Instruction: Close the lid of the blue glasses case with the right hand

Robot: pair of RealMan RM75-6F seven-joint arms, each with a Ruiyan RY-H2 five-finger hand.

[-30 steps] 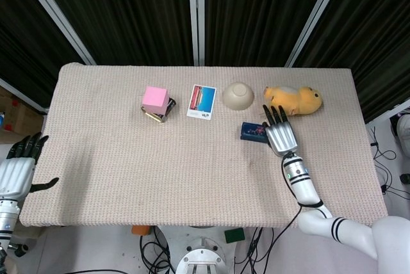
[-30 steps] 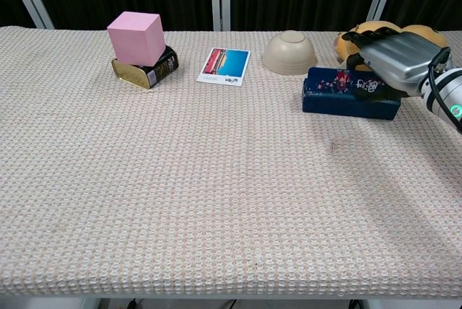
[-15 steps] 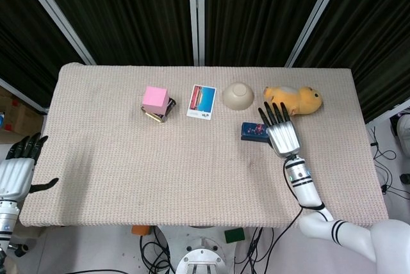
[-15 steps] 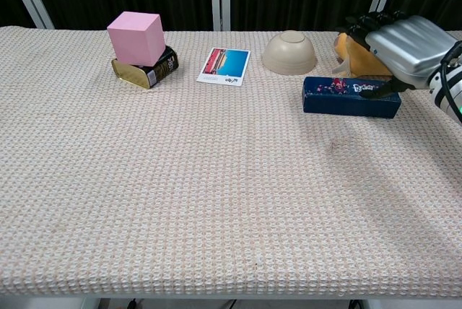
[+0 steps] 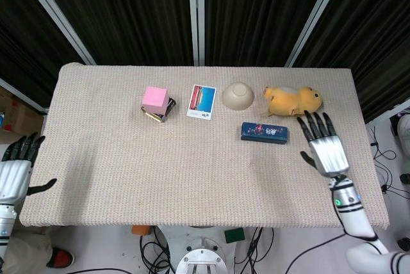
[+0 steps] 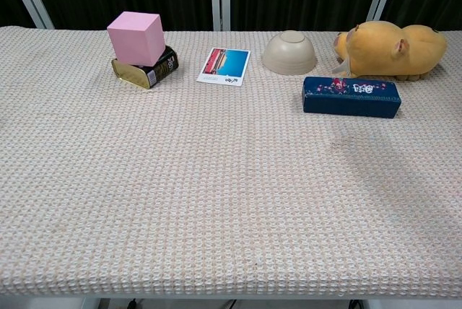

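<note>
Blue glasses case (image 6: 351, 97) lid down; head view alone shows right robot hand (image 5: 325, 149) spread, empty

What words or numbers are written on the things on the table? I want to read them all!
Blue glasses case: white marks and a flower pattern on the lid, too small to read.
Card: a dark line of print under the picture, too blurred to read.
Gold tin under the pink block: label print on its side, too small to read.
Nothing else shows any writing.
</note>
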